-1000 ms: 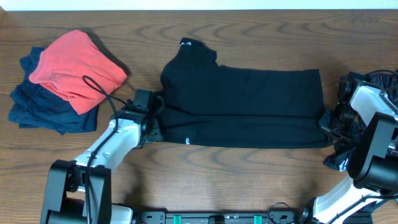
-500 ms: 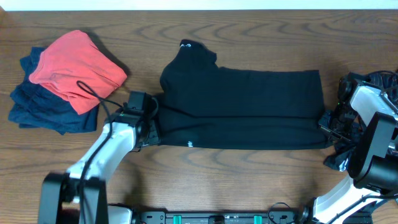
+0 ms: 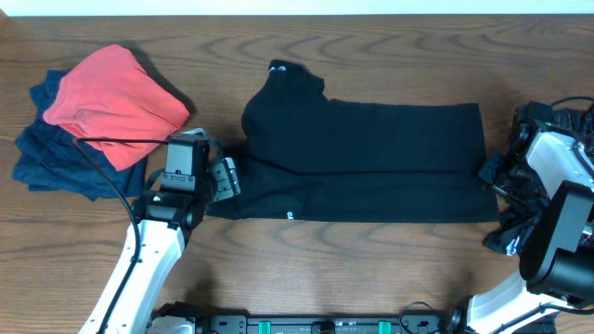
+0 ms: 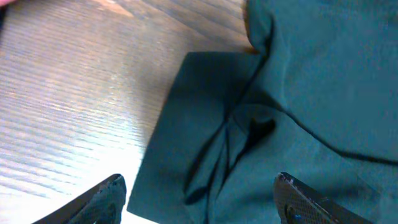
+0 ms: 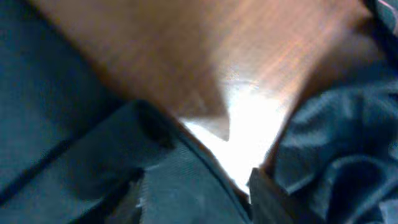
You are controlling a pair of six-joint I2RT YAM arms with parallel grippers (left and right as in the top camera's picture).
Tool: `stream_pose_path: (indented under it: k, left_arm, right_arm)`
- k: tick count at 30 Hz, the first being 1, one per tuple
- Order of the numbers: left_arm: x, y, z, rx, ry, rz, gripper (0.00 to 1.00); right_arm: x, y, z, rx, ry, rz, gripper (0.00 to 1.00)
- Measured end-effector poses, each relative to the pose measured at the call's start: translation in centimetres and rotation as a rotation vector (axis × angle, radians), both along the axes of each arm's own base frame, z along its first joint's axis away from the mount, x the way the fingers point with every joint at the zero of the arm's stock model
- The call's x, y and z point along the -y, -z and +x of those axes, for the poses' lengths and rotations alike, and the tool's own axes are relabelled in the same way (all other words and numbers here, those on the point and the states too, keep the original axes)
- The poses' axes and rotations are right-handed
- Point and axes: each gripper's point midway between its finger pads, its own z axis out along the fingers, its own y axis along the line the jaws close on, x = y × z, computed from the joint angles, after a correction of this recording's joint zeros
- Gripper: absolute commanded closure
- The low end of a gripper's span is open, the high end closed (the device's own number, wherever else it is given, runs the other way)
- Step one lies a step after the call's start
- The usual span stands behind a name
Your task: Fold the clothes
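A black shirt lies flat across the table's middle, folded lengthwise, with a small white logo near its front edge. My left gripper hovers over the shirt's left end. In the left wrist view its fingers stand wide apart above a creased corner of the fabric, gripping nothing. My right gripper is at the shirt's right end. The right wrist view is blurred. The shirt's edge lies between the parted fingers, with bright table showing beside one finger.
A red garment sits on a navy one at the back left. More dark fabric is bunched under the right arm at the table's right edge. Bare wood runs along the front.
The right gripper, shut a second ago, has opened on the shirt's right edge. The left gripper has opened wider and its arm has risen. The shirt has shifted slightly right.
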Motion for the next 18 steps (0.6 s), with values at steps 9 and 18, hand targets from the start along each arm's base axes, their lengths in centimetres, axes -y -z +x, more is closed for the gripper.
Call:
stream_pose_path:
  k: [9,18]
  left_arm:
    - [0.3,0.6,-0.2,-0.024,0.009,-0.011,0.23]
    - [0.4,0.6,-0.2,-0.026,0.012,-0.016,0.23]
  right_arm:
    - [-1.2,0.1,1.2,0.057,-0.030,0.073,0.59]
    - [-1.2,1.2,4.2,0.211,-0.052,0.064,0.63]
